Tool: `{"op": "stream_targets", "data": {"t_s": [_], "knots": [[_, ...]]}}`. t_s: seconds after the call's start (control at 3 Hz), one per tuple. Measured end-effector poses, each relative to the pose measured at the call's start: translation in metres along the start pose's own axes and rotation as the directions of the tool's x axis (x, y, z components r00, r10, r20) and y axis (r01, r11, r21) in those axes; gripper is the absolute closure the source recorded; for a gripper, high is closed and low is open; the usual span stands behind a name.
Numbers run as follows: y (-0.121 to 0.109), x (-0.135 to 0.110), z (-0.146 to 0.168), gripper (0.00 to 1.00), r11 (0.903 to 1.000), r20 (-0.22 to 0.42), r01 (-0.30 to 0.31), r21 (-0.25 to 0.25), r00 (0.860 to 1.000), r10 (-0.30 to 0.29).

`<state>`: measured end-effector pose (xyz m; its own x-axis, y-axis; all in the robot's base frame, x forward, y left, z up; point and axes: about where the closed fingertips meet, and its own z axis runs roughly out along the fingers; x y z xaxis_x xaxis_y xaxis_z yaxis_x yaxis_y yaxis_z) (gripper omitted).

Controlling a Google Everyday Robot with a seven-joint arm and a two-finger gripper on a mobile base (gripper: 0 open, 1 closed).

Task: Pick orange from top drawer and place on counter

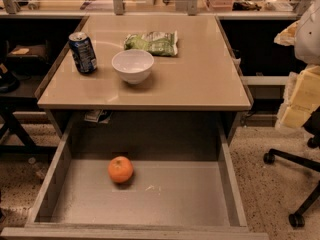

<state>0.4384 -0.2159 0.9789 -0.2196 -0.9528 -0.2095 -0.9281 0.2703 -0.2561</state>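
Note:
The orange (120,169) lies on the scuffed grey bottom of the open top drawer (150,199), left of its middle and about midway between front and back. The drawer is pulled out below the front edge of the beige counter (200,79). My gripper is in view at the right edge; nothing touches the orange.
On the counter stand a white bowl (132,66), a blue soda can (83,52) at the left and a green snack bag (152,43) behind the bowl. My white and pale-yellow bulky gripper (302,89) fills the right edge. An office chair base (295,169) stands on the floor at the right.

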Motion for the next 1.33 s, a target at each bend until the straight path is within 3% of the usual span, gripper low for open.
{"op": "stream_targets", "data": {"t_s": [0.33,0.67,1.0,1.33], "knots": [[0.003,-0.001,0.001,0.00,1.0000,0.006,-0.003,0.002,1.000,0.003],[0.026,-0.008,0.020,0.00,0.9991,0.034,-0.029,-0.030,0.999,0.030],[0.064,-0.010,0.074,0.00,0.9913,0.040,-0.040,-0.125,0.998,0.045],[0.064,-0.010,0.074,0.00,0.9913,0.040,-0.040,-0.125,0.998,0.045]]}}
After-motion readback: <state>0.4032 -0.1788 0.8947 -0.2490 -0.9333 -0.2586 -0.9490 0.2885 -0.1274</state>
